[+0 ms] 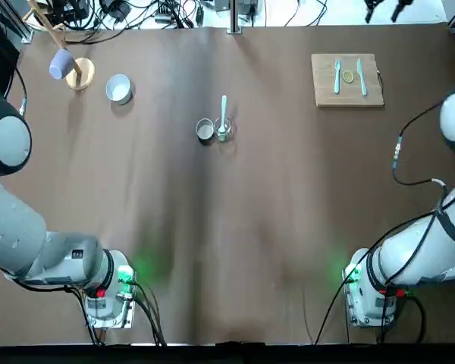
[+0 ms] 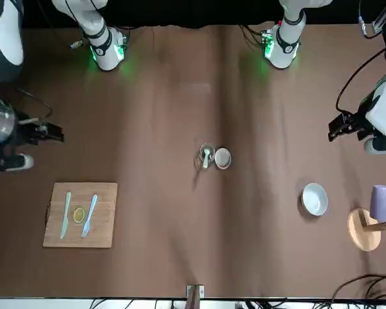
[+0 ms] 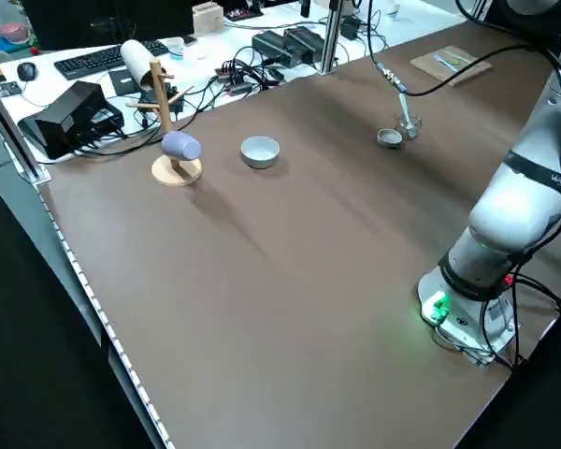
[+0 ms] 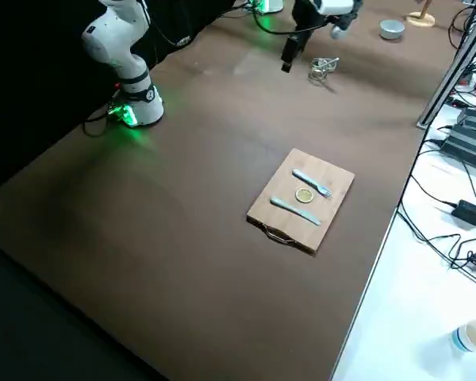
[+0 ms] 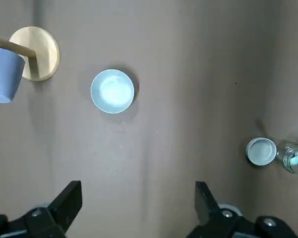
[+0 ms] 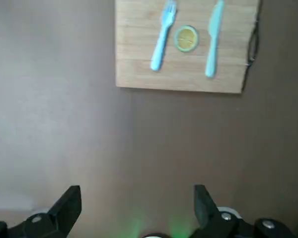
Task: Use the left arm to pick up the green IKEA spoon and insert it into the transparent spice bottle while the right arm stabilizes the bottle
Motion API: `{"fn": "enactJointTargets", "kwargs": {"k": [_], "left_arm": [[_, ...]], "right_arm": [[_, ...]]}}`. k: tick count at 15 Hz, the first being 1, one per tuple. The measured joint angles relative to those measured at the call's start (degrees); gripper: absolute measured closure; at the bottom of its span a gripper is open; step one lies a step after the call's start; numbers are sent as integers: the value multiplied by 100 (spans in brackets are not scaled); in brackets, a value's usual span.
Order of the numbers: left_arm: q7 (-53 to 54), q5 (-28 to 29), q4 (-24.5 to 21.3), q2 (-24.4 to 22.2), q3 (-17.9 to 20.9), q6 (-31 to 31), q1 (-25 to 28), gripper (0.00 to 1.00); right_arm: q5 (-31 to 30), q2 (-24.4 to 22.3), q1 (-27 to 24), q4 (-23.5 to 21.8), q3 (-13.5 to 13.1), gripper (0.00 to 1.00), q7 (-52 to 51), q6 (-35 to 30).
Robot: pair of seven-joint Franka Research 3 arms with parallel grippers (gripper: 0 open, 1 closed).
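Note:
The pale green spoon [image 1: 224, 112] stands inside the transparent spice bottle [image 1: 224, 134] at the table's middle, its handle leaning toward the far side. The front view shows the bottle [image 2: 206, 157] with the spoon in it as well. Neither gripper is near it. My left gripper [image 5: 137, 203] hovers open and empty high over the left side, with the bottle [image 5: 294, 158] far off in its wrist view. My right gripper [image 6: 136, 203] is open and empty too, pulled back at the right side. In the front view both grippers sit at the table's edges, the left gripper [image 2: 340, 127] and the right gripper [image 2: 50, 134].
A grey metal cup [image 1: 205, 130] touches or nearly touches the bottle on its left. A white bowl [image 1: 118, 88] and a wooden mug stand [image 1: 81, 74] with a lilac mug [image 1: 60, 64] sit far left. Far right, a cutting board [image 1: 347, 97] carries a teal fork [image 1: 337, 76], knife [image 1: 362, 76] and lemon slice [image 1: 349, 76].

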Motion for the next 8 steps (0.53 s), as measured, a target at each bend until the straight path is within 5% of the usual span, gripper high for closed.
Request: {"fn": "enactJointTargets", "kwargs": {"k": [2,8], "left_arm": [[5,3,-38,-1,0,33,-6,0],[-10,14,-6,-2,0,101,-31,0]], "right_arm": [[-180,-261,-241,-307,2,0,-252,167],[-347,-314,-436,-272,-100,0,-245,411]]}}
